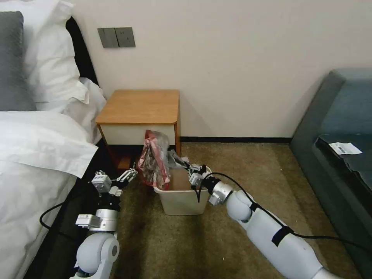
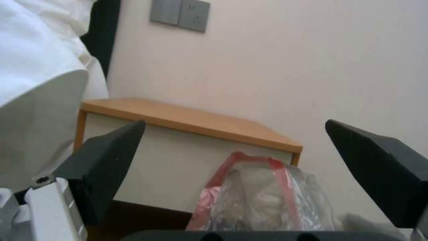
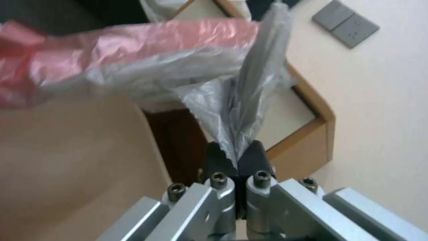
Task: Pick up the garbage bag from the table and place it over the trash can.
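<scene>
The garbage bag (image 1: 154,159), crinkly clear plastic with red edges, stands bunched over the left rim of the cream trash can (image 1: 182,201) on the carpet. My right gripper (image 1: 195,173) sits at the can's back right rim and is shut on a clear fold of the garbage bag (image 3: 178,57); the right gripper (image 3: 238,157) pinches that fold tight. My left gripper (image 1: 130,175) hovers open just left of the bag, a small gap away. Between its spread fingers (image 2: 107,164) I see the garbage bag (image 2: 263,201) ahead. The table (image 1: 137,106) stands bare behind the can.
A bed with white linen (image 1: 35,155) runs along the left, close to my left arm. A dark sofa (image 1: 337,147) stands at the right. The wall (image 1: 232,58) with a grey switch plate (image 1: 116,37) is behind the table. Open carpet (image 1: 240,162) lies right of the can.
</scene>
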Robot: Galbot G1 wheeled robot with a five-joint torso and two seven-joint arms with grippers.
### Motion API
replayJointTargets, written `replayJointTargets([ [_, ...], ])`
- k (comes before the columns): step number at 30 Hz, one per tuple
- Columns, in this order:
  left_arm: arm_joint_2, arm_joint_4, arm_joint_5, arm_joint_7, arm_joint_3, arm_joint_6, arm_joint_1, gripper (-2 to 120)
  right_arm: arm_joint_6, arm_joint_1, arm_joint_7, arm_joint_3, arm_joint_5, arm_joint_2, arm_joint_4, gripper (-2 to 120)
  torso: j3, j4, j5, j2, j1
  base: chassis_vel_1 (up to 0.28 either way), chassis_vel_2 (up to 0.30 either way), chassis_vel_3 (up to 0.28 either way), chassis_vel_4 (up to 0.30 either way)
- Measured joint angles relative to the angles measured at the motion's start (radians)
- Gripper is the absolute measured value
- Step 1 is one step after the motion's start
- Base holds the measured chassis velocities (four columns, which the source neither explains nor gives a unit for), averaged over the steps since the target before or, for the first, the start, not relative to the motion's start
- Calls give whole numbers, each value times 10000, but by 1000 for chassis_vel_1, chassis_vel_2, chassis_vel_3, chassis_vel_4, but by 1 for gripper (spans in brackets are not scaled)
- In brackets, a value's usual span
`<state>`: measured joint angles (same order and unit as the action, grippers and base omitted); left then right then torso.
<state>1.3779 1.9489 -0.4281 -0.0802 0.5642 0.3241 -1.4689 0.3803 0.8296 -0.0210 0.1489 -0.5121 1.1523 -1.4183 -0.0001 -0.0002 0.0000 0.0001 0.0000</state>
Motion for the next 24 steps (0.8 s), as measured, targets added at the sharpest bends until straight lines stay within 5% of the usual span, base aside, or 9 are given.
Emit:
replayJointTargets([
  [10, 24, 8, 34, -25, -13, -22, 0, 100, -746, -422, -611, 652, 1756, 340, -810, 0, 0, 4, -1, 0, 0, 0, 0, 0, 0],
  [17, 37, -187, 29, -34, -59, -25, 34, 100, -1771, -629, -1973, 1657, 4736, 661, -1376, 0, 1, 3, -2, 0, 0, 0, 0, 0, 0],
  [24, 62, -258, 24, -36, -123, -24, 95, 100, -1782, -951, -2482, 2022, 4978, 1136, -1171, 0, 1, 2, -2, 0, -1, 0, 0, 0, 0],
])
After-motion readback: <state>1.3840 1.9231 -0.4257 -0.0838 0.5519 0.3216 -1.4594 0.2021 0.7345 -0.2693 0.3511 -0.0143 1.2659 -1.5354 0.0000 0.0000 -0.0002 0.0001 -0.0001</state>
